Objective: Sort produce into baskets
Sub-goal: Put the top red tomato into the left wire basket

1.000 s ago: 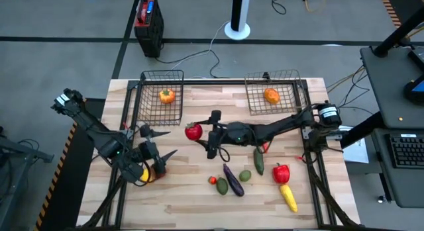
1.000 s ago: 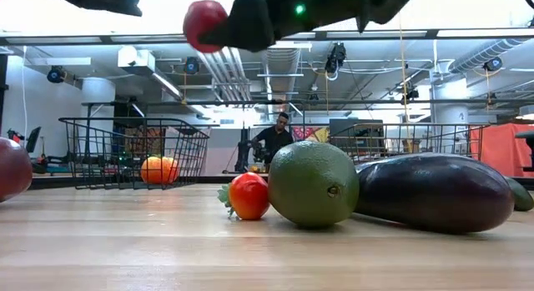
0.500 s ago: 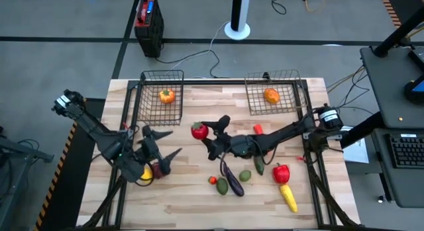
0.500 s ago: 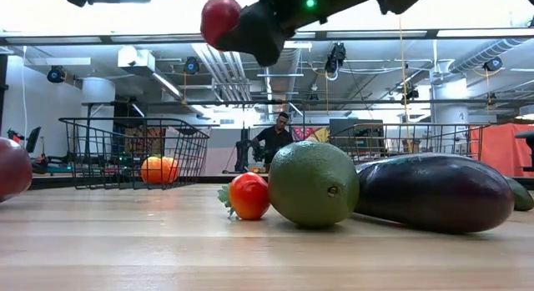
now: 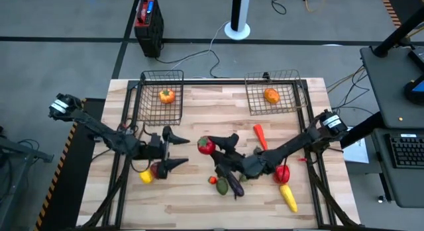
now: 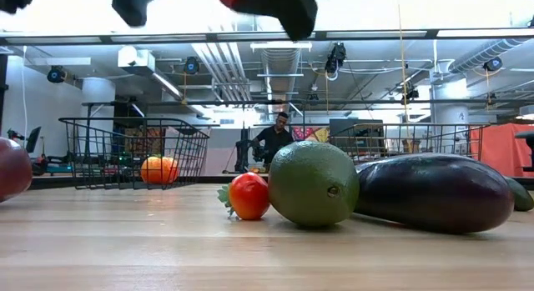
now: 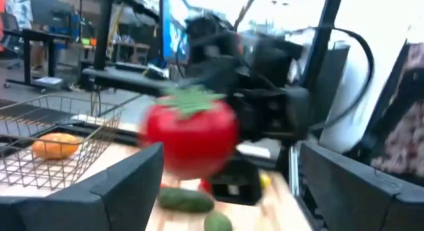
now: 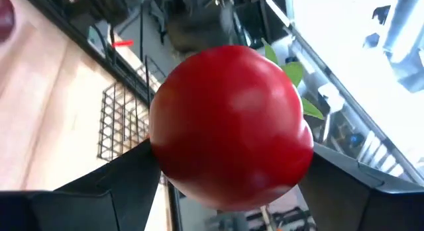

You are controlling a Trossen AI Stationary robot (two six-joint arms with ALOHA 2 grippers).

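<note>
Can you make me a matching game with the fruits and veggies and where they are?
Things:
1. red tomato
2. orange
3. corn
4. eggplant

Places:
A. in the right basket
B. bare table, near the front right
C. held up in the right hand
D. on the table beside the green round fruit

Pairs: 1-C, 2-A, 3-B, 4-D

a red tomato (image 5: 205, 146) with green leaves sits clamped in the right end effector (image 5: 215, 146) above the bench; each wire basket (image 5: 161, 92) (image 5: 273, 92) holds one orange fruit; eggplant (image 5: 233, 180), lime (image 6: 313, 183), pepper (image 5: 282, 173), corn (image 5: 287, 195) lie loose
</note>
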